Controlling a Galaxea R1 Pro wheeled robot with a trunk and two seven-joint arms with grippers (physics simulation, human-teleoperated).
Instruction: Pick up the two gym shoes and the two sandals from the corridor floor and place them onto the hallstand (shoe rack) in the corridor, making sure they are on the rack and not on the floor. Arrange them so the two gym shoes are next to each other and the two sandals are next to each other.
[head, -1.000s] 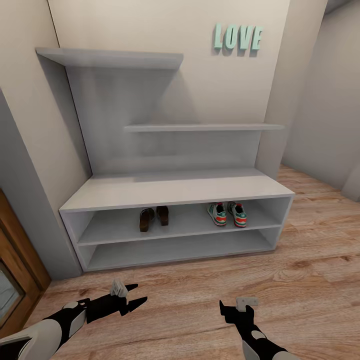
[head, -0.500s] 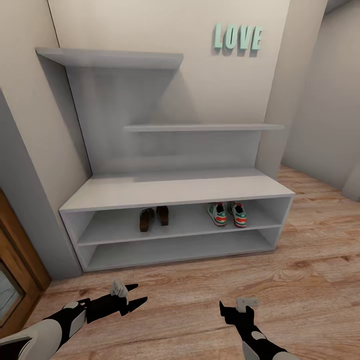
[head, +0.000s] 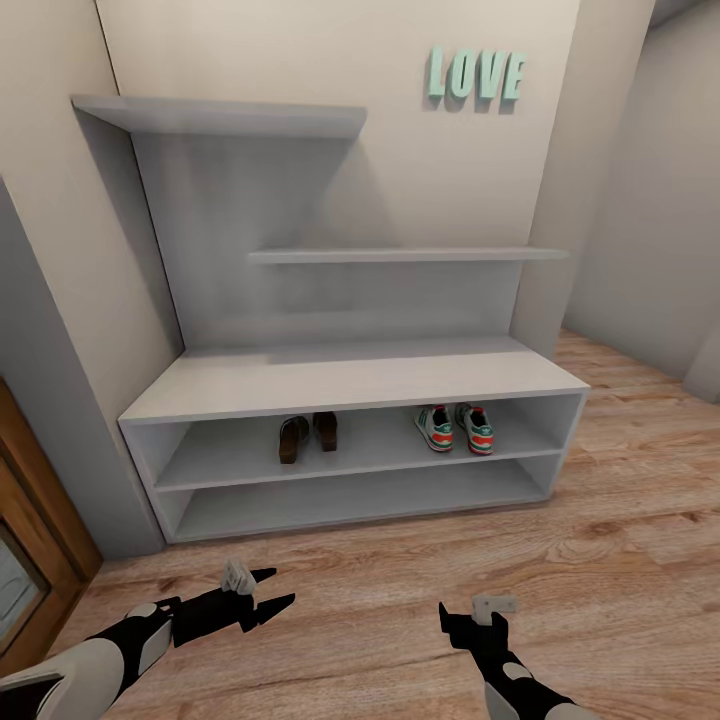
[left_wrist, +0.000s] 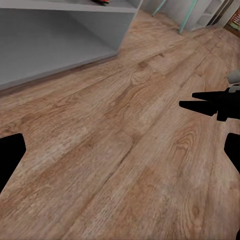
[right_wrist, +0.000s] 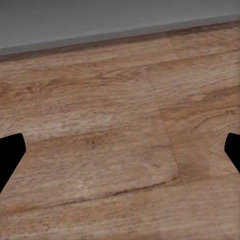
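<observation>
On the hallstand (head: 340, 385), nothing has moved; both grippers' fingers stay spread, empty.

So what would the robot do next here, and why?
Probably nothing more than draw both arms back. The dark brown strappy sandals sit side by side on the pale grey hallstand's upper open shelf, the white sneakers with green stripes together further right, and the open left gripper and right gripper hold nothing.

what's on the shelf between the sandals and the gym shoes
Nothing: in the head view, bare grey shelf of the hallstand separates the sandals from the gym shoes.
</observation>
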